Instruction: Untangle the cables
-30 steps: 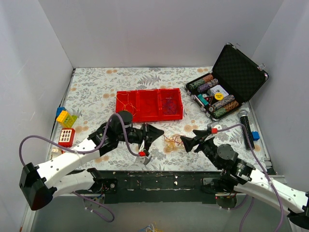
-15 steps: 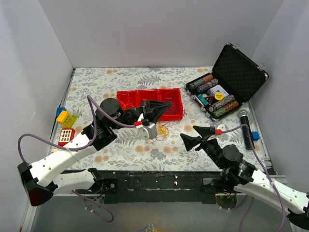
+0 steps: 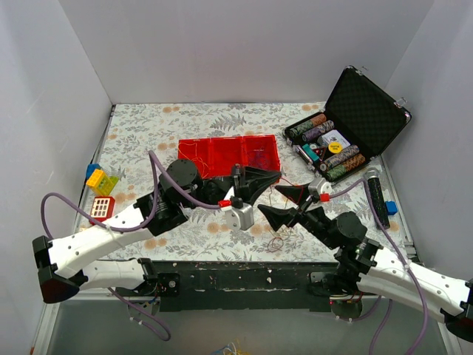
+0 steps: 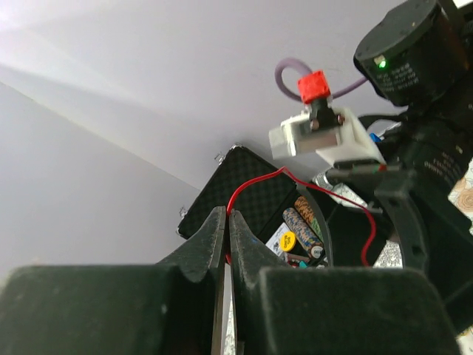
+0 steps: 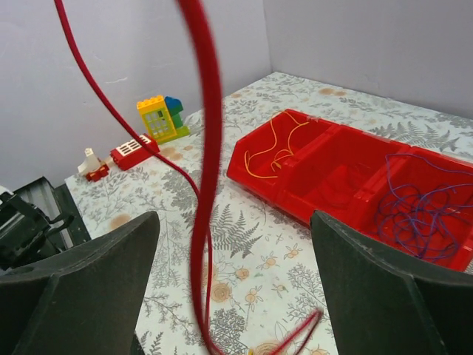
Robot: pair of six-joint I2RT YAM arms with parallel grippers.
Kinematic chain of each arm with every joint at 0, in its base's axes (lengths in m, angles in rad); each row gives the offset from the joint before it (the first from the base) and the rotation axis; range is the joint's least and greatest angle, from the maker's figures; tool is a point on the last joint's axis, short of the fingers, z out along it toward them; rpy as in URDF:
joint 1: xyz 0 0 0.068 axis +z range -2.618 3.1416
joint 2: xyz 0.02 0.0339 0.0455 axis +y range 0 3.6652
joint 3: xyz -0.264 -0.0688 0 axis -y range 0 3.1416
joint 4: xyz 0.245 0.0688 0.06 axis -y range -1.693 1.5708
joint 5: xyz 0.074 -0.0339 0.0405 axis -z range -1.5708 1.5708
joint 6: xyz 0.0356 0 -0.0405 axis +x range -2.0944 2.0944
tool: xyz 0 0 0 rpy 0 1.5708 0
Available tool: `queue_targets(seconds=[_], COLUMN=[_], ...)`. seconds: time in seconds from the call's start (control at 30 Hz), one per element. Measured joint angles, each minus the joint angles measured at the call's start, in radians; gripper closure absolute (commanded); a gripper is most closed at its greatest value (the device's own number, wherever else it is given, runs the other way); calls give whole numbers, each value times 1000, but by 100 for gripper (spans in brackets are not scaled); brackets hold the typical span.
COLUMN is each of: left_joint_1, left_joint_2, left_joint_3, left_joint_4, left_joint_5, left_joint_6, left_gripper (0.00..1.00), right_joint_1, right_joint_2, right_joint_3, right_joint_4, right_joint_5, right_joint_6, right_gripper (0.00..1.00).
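Top: left jaws pinch the red cable (image 3: 278,238), its loops lying near the desk's front edge; right jaws gape beside it. Left wrist: cable (image 4: 281,170) clamped. Right wrist: cable (image 5: 203,111) hangs between wide jaws. Best to grip low and pull gently.

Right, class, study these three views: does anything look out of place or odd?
The red wire is the odd one: it is strung up from the shut left gripper, hangs between the fingers of the open right gripper and trails onto the table, while yellow wires and purple wires lie in the red tray.
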Motion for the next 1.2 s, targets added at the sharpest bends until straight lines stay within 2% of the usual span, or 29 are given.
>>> queue_targets(seconds=[0.23,0.4,0.5,0.8,0.97,1.2], left_joint_1=[-59,-98,-109,-112,-112,-112], left_joint_2=[56,82,94,122,125,187], left_joint_3=[40,79,116,268,315,356], left_joint_4=[-8,-20,-3,54,88,283], left_joint_5=[-59,-101,-137,-235,-254,-337], left_joint_6=[9,19,30,89,133,206], left_gripper=[100,100,100,100,100,100], right_joint_1=[0,0,0,0,0,0], right_joint_2=[42,49,47,65,119,183], right_joint_3=[0,-5,-50,-234,-274,-276], right_joint_4=[51,60,80,85,113,148], right_joint_5=[-36,-23,-6,79,104,118], right_joint_6=[23,50,71,118,146,208], right_gripper=[16,30,34,39,37,36])
